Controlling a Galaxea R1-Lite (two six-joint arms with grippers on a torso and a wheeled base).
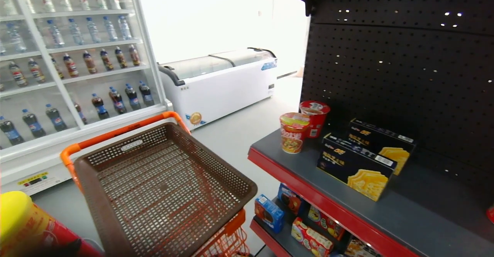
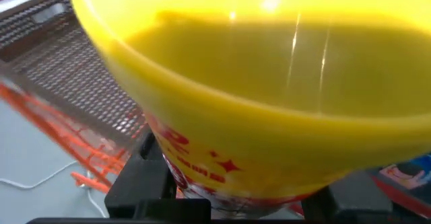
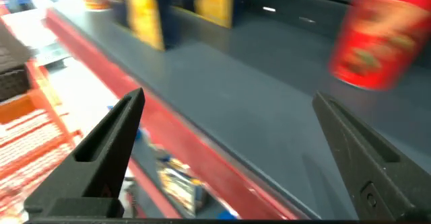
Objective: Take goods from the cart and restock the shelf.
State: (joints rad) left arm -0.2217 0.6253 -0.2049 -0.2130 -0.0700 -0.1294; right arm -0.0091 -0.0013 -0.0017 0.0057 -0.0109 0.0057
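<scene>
We saw our left gripper [image 2: 246, 200] clamped round a glossy yellow-lidded red tub [image 2: 269, 83] beside the perforated brown cart basket [image 1: 162, 180], while our right gripper [image 3: 232, 140] gaped wide over the smooth grey shelf [image 3: 256, 89].

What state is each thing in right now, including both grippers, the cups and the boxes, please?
Left gripper: shut on yellow-lidded cup.
Right gripper: open, holding nothing.
Two noodle cups: upright on shelf.
Two boxes: standing on edge, one behind the other.
Red cup: on the shelf, not gripped.
Freezer: lids look shut.
</scene>
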